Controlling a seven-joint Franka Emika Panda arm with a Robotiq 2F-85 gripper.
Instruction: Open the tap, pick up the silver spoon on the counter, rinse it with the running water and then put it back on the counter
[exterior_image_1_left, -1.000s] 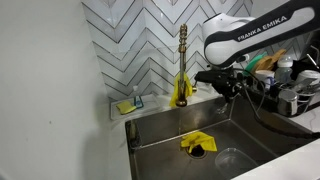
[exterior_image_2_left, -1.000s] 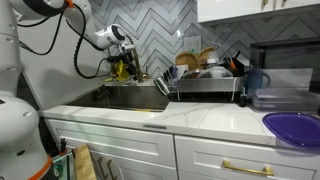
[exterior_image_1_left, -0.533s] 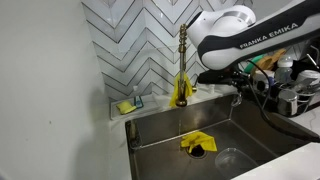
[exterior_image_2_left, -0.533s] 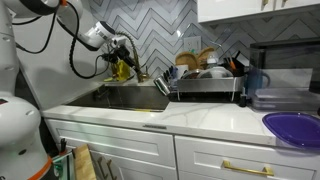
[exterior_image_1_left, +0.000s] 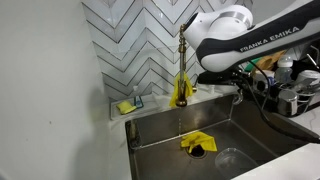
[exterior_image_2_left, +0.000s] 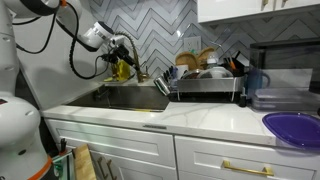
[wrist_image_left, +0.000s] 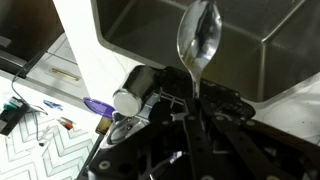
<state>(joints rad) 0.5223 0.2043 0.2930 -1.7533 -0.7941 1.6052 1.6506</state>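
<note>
In the wrist view the silver spoon points up from my gripper, which is shut on its handle, bowl end over the steel sink. In an exterior view my gripper hangs above the basin, close to the gold tap. The tap stands upright behind the sink, and a faint thin stream of running water falls from it. The arm reaches in just right of the tap, hiding most of the gripper there. The white counter surrounds the sink.
A yellow cloth lies over the drain in the sink. A sponge tray sits at the back left. A full dish rack stands beside the basin, with a purple plate on the counter.
The arm has carried the spoon up and away from the tap over the last second. Since half a second ago it has hardly moved.
</note>
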